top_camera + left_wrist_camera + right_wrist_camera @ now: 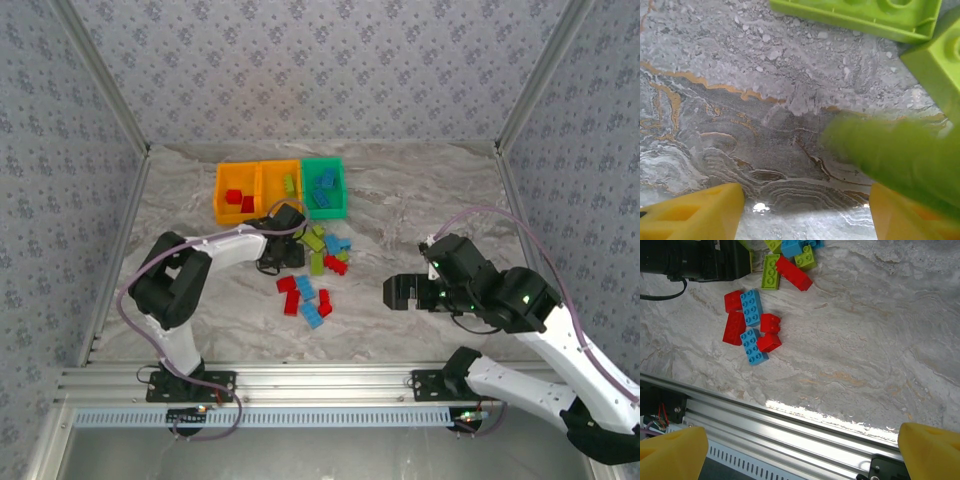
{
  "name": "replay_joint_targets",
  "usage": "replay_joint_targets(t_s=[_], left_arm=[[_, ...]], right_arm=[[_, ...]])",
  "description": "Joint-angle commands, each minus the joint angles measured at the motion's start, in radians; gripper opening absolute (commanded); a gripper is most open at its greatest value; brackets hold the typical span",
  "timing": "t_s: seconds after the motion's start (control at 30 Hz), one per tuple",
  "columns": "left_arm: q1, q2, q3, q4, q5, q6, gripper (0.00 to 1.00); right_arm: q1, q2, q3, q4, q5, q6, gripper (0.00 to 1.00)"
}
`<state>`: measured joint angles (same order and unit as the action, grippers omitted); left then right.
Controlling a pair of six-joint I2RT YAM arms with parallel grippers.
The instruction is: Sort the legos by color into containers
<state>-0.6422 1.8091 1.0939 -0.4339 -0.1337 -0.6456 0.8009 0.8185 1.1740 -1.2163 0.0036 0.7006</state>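
Observation:
Red, light blue and lime green legos (312,270) lie in a loose pile mid-table. At the back stand the containers: an orange bin (222,192) with red bricks, an orange bin (268,172) with green ones, and a green bin (341,187) with blue ones. My left gripper (273,262) is low over the pile's left edge. In the left wrist view its yellow fingers (695,216) stand apart over bare table, and a blurred lime green brick (900,155) rests against the right finger. My right gripper (400,292) hovers open and empty, right of the pile.
Two more lime green bricks (860,15) lie just ahead of the left gripper. Red and blue bricks (752,325) sit near the left arm's black wrist (695,260). The aluminium rail (790,430) runs along the table's near edge. Patterned walls enclose the table.

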Motion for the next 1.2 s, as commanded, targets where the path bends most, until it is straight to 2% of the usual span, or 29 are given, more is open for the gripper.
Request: replay_joint_targets(t_s=[0.0,0.1,0.23,0.27,0.33,0.4,0.43,0.57,0.77,0.9,1.07,1.17], left_arm=[[-0.009,-0.012,-0.028,-0.051,-0.058,-0.035,0.67],[-0.009,-0.022,-0.046,-0.037,-0.059,-0.025,0.63],[-0.009,-0.011,-0.025,-0.02,-0.046,0.011,0.63],[-0.01,-0.014,-0.019,0.004,-0.018,0.039,0.65],[-0.017,-0.027,-0.012,0.054,0.015,0.069,0.74],[-0.026,-0.037,0.002,0.092,0.003,0.089,0.86],[-0.026,-0.035,0.012,0.097,-0.008,0.094,0.88],[-0.027,-0.031,0.035,0.142,-0.058,0.14,0.89],[-0.028,-0.063,0.024,0.253,-0.076,0.243,0.89],[-0.013,-0.019,0.095,0.19,-0.07,0.227,0.78],[-0.011,0.037,0.148,0.152,-0.05,0.207,0.71],[-0.01,0.066,0.169,0.138,-0.035,0.199,0.62]], right_arm=[[0.0,-0.002,0.01,-0.008,0.013,0.016,1.0],[-0.001,0.011,0.01,0.005,0.003,0.013,1.0],[0.0,0.025,0.043,0.003,-0.003,0.011,1.0],[0.0,0.028,0.043,0.002,-0.002,0.011,1.0],[0.0,0.028,0.043,0.0,-0.002,0.011,1.0],[0.0,0.028,0.045,-0.003,-0.001,0.013,1.0],[-0.001,0.026,0.046,-0.005,0.0,0.013,1.0],[0.001,0.025,0.052,-0.012,0.001,0.014,1.0],[0.001,0.025,0.05,-0.019,0.004,0.017,1.0],[0.001,0.024,0.053,-0.017,0.005,0.02,1.0],[0.001,0.02,0.057,-0.026,0.005,0.022,1.0],[0.001,0.017,0.055,-0.032,0.006,0.024,1.0]])
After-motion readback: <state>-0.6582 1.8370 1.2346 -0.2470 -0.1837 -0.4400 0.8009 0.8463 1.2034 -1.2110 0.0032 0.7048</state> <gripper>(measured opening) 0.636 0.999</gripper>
